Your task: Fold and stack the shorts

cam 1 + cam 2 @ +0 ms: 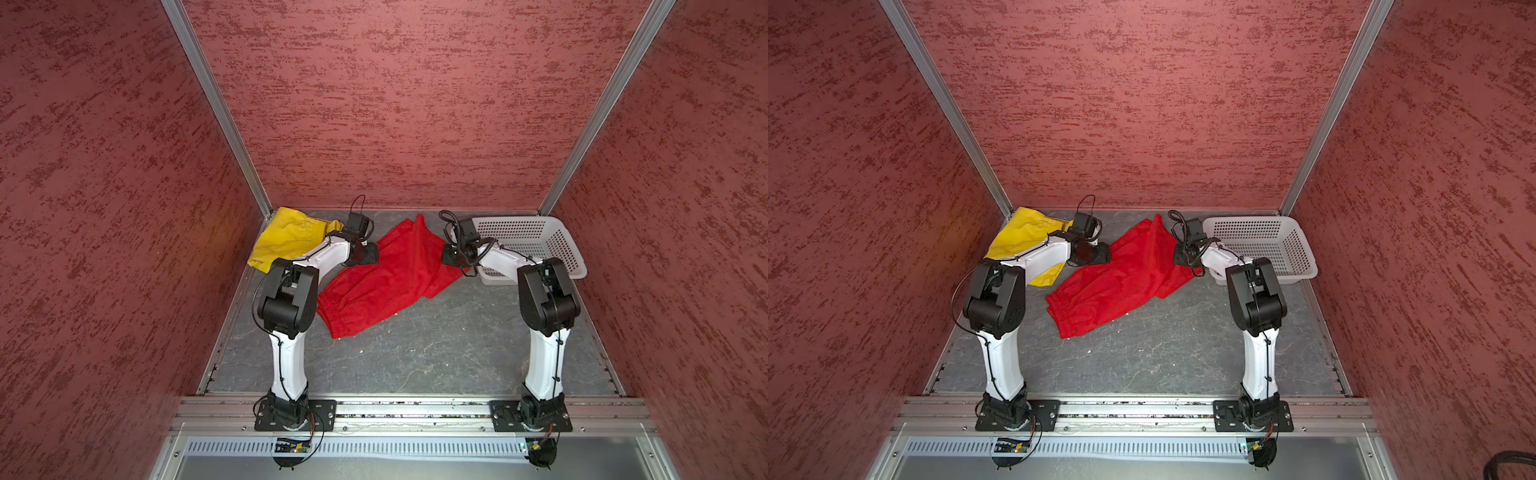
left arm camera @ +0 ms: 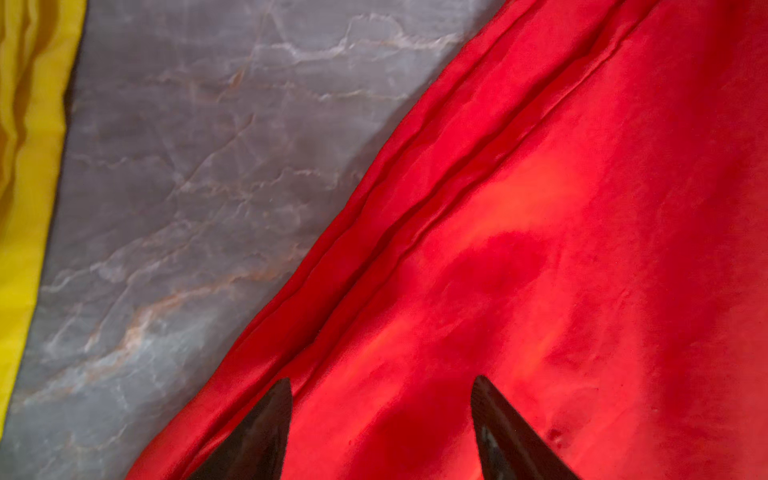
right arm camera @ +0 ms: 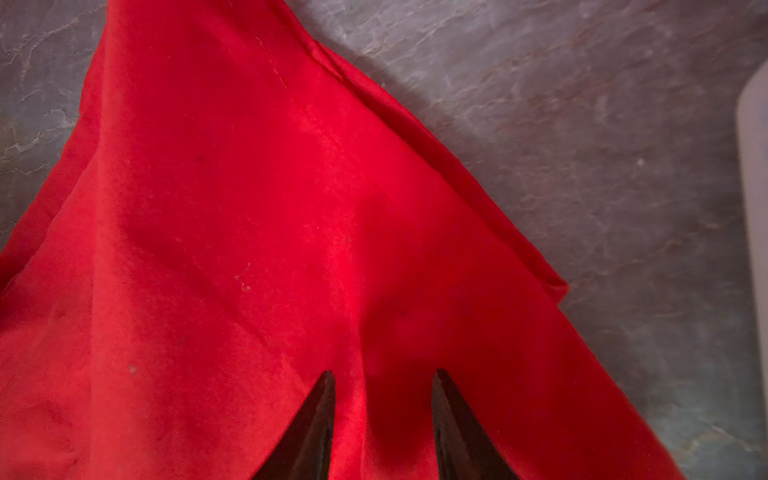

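Observation:
The red shorts (image 1: 386, 278) (image 1: 1121, 278) lie spread slantwise on the grey marble table (image 1: 436, 353), with the gathered waistband at the near left. The yellow shorts (image 1: 286, 241) (image 1: 1021, 237) lie folded in the far left corner, partly under my left arm. My left gripper (image 2: 382, 380) (image 1: 368, 254) points down over the red shorts' left edge, jaws part open, holding nothing. My right gripper (image 3: 385, 372) (image 1: 451, 254) is down on the red cloth at the far right side. Its fingers stand a narrower gap apart, with a ridge of cloth rising between them.
A white perforated basket (image 1: 561, 249) (image 1: 1287, 249) stands at the far right, just behind my right arm; its edge (image 3: 754, 166) shows in the right wrist view. Red textured walls close in the table on three sides.

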You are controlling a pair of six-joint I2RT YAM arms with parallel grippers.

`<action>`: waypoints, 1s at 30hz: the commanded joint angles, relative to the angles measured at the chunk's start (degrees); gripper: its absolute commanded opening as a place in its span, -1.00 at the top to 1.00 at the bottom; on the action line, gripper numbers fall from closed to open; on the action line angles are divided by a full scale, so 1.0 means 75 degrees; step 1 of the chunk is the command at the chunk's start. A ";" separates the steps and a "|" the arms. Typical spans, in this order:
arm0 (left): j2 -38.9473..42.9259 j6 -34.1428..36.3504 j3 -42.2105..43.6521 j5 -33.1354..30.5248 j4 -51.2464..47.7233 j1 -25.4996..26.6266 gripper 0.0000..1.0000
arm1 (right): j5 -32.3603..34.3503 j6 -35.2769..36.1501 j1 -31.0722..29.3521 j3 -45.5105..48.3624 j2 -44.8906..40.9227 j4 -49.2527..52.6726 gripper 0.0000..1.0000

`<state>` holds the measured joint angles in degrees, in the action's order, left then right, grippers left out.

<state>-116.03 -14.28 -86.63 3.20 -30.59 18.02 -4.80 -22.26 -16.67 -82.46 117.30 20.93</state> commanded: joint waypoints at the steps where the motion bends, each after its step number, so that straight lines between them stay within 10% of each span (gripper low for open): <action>1: -0.0408 0.0373 -0.0294 0.0140 0.0047 0.0039 -0.29 | -0.0087 -0.0093 -0.0016 -0.0154 0.0009 -0.0077 0.21; 8: -0.1029 0.0589 -0.0916 0.0379 -0.0068 -0.0024 0.01 | -0.0099 -0.0093 -0.0016 -0.0244 0.0121 -0.0048 0.22; 30: -0.1811 0.1008 -0.1756 -0.0009 -0.0292 -0.0035 -0.04 | -0.0362 -0.0289 -0.0016 -0.0356 0.0461 -0.0089 0.24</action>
<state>-127.74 -8.14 -98.37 3.88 -32.14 17.89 -6.46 -23.53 -16.67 -83.48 119.35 20.88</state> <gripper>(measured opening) 0.522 0.383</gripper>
